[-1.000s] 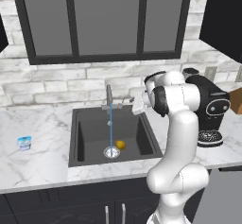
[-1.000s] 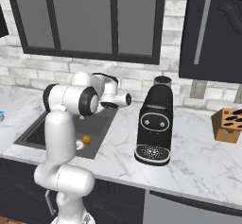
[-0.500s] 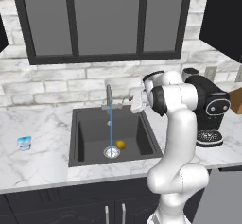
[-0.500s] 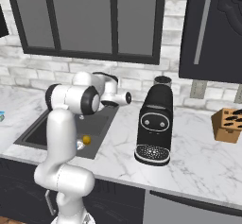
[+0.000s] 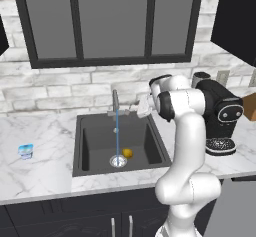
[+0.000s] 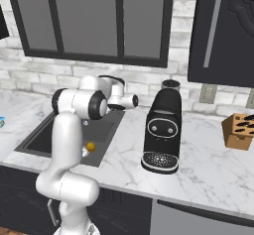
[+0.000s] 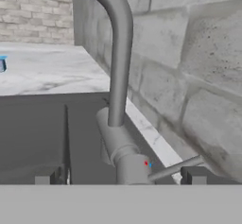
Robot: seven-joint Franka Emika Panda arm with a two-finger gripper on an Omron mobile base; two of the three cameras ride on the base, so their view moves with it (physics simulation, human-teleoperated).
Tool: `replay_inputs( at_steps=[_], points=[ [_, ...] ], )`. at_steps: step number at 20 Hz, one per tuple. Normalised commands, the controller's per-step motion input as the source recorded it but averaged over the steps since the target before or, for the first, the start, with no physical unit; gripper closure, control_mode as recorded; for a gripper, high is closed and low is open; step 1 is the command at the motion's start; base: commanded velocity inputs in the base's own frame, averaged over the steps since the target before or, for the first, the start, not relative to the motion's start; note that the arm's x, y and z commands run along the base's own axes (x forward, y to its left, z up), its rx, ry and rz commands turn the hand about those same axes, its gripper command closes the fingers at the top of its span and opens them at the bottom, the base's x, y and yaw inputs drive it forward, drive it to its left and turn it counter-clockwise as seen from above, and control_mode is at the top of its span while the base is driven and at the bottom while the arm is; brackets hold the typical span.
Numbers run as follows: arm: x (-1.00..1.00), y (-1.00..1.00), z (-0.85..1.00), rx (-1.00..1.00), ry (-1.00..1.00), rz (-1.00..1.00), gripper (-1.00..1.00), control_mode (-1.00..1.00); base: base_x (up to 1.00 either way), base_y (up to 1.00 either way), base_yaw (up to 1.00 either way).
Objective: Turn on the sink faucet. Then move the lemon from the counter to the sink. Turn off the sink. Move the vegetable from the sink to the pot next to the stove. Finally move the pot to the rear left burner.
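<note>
Hand view: the hand (image 7: 118, 176) straddles the slim grey metal faucet (image 7: 119, 57), fingers wide apart and holding nothing; it should nudge the thin lever (image 7: 172, 168) gently to stop the water.

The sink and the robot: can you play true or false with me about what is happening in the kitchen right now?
1. Water is running from the sink faucet. True: a thin blue stream falls to the drain.
2. The lemon is lying on the counter. False: it sits in the sink, beside the drain ring.
3. The gripper is squeezing the lemon. False: its fingers stand open on either side of the faucet's base, by the lever.
4. A small blue-and-white cup stands on the counter left of the sink. True.
5. The black coffee machine is inside the sink. False: it stands on the counter to the right of it.
</note>
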Motion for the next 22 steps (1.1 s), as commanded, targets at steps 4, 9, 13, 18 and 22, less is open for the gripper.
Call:
replay_inputs(
  at_steps=[4, 9, 13, 18, 22],
  points=[
    [0.11, 0.00, -0.05, 0.00, 0.00, 0.01, -1.00, -1.00, 0.00, 0.00, 0.00],
    [0.13, 0.00, -0.10, 0.00, 0.00, 0.01, -1.00, -1.00, 0.00, 0.00, 0.00],
    [0.12, 0.00, -0.10, 0.00, 0.00, 0.01, -1.00, -1.00, 0.00, 0.00, 0.00],
    [0.10, 0.00, -0.01, 0.00, 0.00, 0.02, -1.00, -1.00, 0.00, 0.00, 0.00],
    [0.04, 0.01, 0.00, 0.00, 0.00, 0.04, -1.00, -1.00, 0.00, 0.00, 0.00]
  ],
)
